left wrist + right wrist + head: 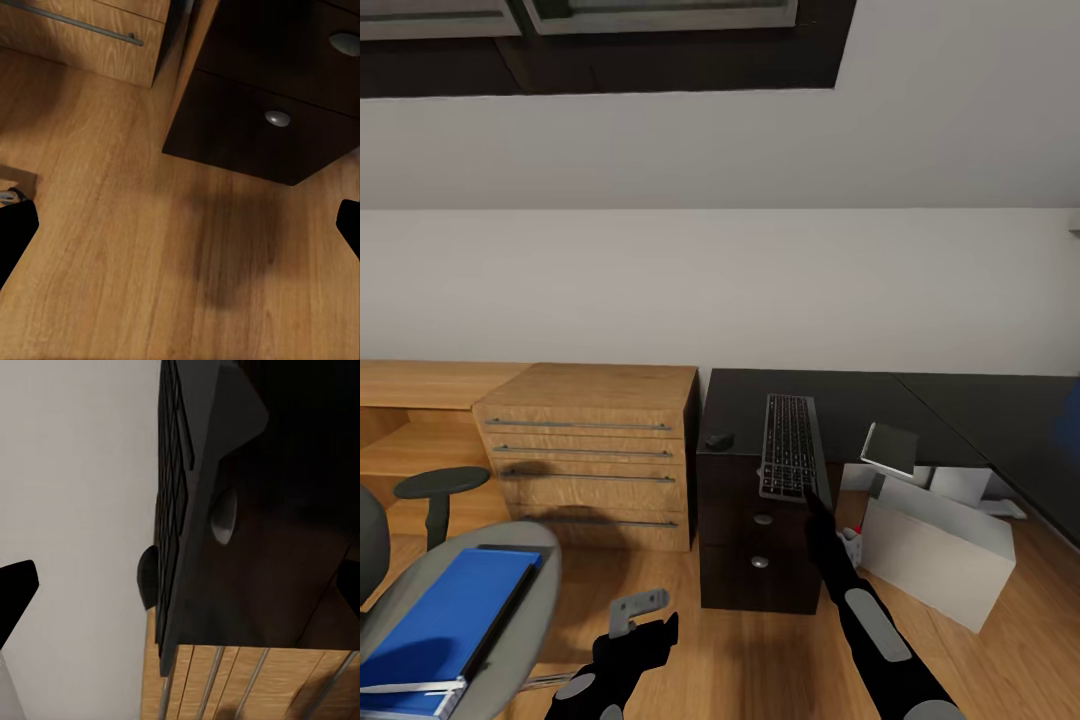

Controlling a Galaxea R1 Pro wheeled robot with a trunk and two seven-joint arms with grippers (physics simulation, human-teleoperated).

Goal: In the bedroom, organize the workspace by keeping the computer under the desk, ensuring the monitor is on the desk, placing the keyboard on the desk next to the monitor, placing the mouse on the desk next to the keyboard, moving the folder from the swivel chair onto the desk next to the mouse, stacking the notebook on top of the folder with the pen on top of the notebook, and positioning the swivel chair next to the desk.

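On the chair (510, 585) at the far left lies the blue folder (445, 620), flat on the grey seat. Beside it, low over the wood floor (112, 247), hangs the left gripper (635, 625), its fingers spread wide with nothing between them. Behind stands the wooden cabinet (595, 450). Next comes the black desk (880, 395) over its dark drawers (755, 550), with the mouse (718, 440) near the left edge and the keyboard (790, 445) just right of it, overhanging the front. The right gripper (822, 505) reaches up at the keyboard's near end, released, fingers apart. Under the desk, tilted, sits the grey computer (935, 550).
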